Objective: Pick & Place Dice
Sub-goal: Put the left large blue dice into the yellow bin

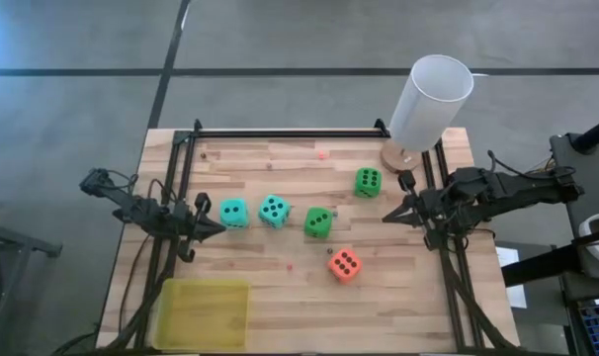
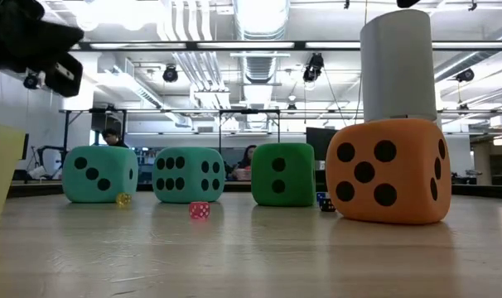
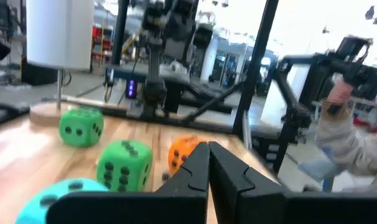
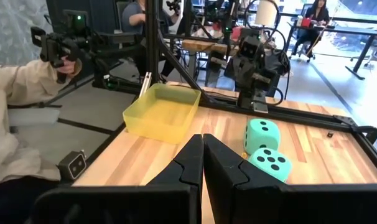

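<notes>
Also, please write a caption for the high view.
Five dice lie on the wooden table; left gripper and right gripper shut beside them.

Dice (image 1: 274, 211) mid-table between arms; tray (image 1: 203, 313) near left corner.

Yellow tray (image 1: 203, 313) at table (image 1: 280, 297) corner; white cylinder (image 1: 430, 101) opposite, perhaps on wooden base.

Your wooden table (image 1: 280, 297) carried five dice (image 1: 317, 222), a yellow tray (image 1: 203, 313) at one corner and a white cylinder (image 1: 430, 102) on a round base.
</notes>
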Controlling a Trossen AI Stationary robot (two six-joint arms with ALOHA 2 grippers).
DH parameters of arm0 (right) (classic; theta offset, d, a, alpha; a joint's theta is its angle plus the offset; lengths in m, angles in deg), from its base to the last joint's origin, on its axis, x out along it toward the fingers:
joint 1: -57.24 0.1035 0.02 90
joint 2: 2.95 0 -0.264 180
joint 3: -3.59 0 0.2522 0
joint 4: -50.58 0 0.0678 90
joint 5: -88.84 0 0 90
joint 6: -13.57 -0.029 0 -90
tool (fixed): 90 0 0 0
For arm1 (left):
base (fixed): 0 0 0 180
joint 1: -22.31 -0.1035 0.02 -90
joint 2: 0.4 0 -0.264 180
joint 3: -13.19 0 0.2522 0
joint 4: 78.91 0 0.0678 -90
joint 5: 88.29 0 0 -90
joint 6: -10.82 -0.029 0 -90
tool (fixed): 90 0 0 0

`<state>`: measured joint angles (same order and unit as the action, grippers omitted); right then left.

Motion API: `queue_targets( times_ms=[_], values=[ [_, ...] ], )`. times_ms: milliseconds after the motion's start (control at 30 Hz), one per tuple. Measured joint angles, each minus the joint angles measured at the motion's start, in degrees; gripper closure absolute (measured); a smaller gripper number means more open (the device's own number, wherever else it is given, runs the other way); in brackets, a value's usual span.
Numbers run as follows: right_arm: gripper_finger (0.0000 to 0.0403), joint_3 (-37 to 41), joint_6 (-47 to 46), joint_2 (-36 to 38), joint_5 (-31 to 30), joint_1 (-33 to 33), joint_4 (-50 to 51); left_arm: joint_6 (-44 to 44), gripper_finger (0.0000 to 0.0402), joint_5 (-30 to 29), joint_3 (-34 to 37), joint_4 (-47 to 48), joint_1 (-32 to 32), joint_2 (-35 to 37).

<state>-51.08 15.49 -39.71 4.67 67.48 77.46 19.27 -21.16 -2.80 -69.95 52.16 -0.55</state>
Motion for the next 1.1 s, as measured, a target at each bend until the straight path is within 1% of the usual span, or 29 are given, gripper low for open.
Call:
queue_targets(
  times_ms=[100, 200, 333, 433, 600, 767, 933, 1100],
  values=[
    [0.0394, 0.02, 0.00, -0.09, 0.01, 0.00, -0.02, -2.60, 0.0398, -0.03, -2.38, 0.81, 0.00, -0.87],
    [0.0394, 0.04, 0.00, -0.12, -0.01, 0.00, -0.02, -3.36, 0.0399, -1.22, -5.48, 3.44, 0.00, -3.68],
    [0.0394, 0.04, 0.00, -0.08, -0.01, 0.00, -0.02, -2.84, 0.0400, -1.74, -9.83, 6.82, 0.00, -10.35],
    [0.0394, 0.04, 0.02, -0.08, -0.01, 0.00, -0.03, 0.43, 0.0400, -2.69, -14.47, 10.25, 0.00, -16.50],
    [0.0394, 0.04, 0.01, -0.06, -0.01, 0.00, -0.02, 6.75, 0.0400, -6.37, -24.35, 23.49, -0.04, -27.77],
    [0.0394, 0.07, 0.04, -0.08, -0.01, 0.00, -0.02, 13.53, 0.0401, -6.75, -34.33, 35.67, -0.04, -37.99],
    [0.0394, 0.07, 0.02, -0.08, 0.02, 0.00, -0.02, 18.05, 0.0401, -6.74, -42.59, 46.46, -0.37, -45.76],
    [0.0394, 0.07, 0.02, -0.08, 0.02, 0.00, -0.02, 22.85, 0.0401, -6.52, -49.16, 56.86, -1.66, -51.24]
  ],
)
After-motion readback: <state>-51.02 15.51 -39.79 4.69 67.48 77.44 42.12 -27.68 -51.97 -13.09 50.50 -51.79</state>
